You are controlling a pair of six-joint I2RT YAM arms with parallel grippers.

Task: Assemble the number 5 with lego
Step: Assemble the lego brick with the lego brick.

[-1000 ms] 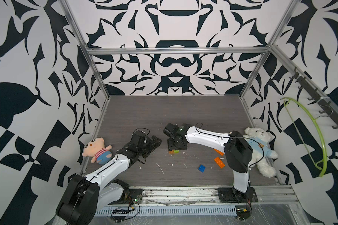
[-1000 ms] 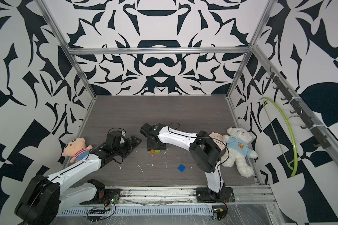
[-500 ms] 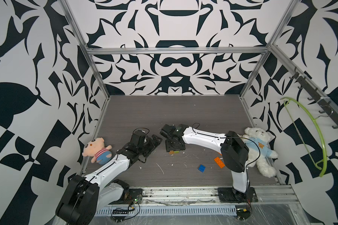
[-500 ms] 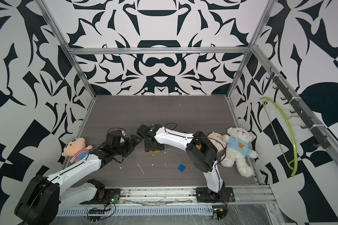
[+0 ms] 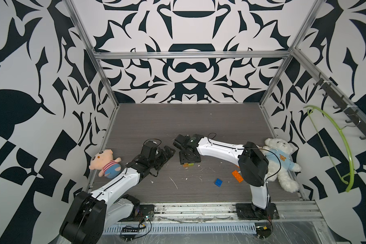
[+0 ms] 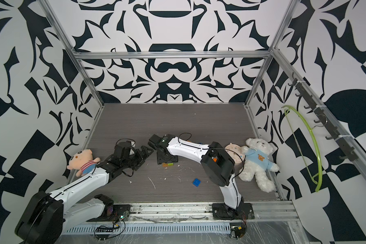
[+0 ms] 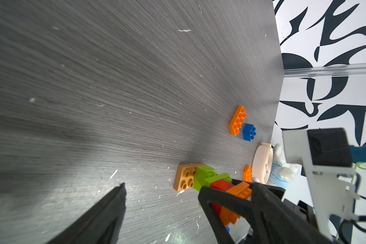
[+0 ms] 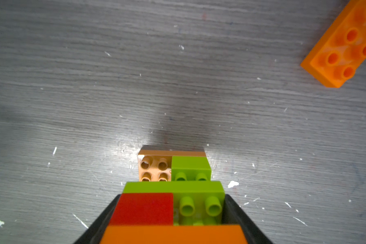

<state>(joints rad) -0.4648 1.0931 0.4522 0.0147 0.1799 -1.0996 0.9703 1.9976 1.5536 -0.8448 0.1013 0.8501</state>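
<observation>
One lego stack (image 8: 199,190), two loose blue bricks (image 5: 218,182), one bear (image 5: 281,160), one doll (image 5: 104,161).

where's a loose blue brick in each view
In a top view: one blue brick on the table, nearer the arms' bases than the brick stack, beside an orange brick.
In a top view: blue brick same spot; the right arm hides the orange brick.
Left wrist: the other blue brick next to an orange brick, beyond the stack.
Right wrist: not in it.
Shared landmark: the brick stack in the right gripper.
</observation>
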